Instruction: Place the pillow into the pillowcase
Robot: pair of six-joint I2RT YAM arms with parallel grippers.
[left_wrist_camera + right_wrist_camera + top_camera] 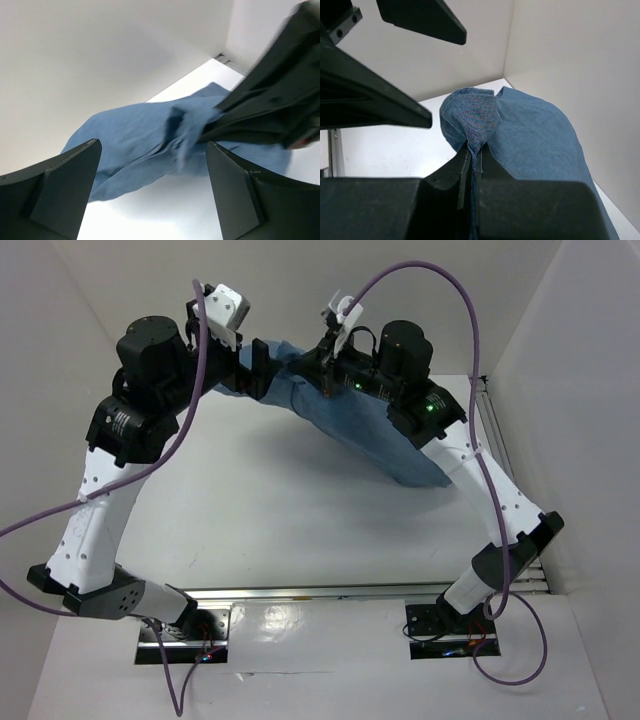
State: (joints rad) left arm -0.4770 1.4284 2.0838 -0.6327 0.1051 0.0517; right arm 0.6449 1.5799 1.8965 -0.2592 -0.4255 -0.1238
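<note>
My right pincer [472, 160] pinches the pillowcase [535, 130], my left pincer [152, 150] gapes wide; the pillow is unseen, perhaps inside.

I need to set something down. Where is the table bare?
Bare: the table's middle, from the pillowcase forward to the metal rail. Crowded: the far side, where the right end effector pinches the pillowcase beside the open left end effector.

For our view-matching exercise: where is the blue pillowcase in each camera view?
Top external: pillowcase upper centre, trailing right.
Left wrist: pillowcase mid-frame.
Right wrist: pillowcase centre to right.
Shared landmark: the right gripper pinching its bunched fold.
</note>
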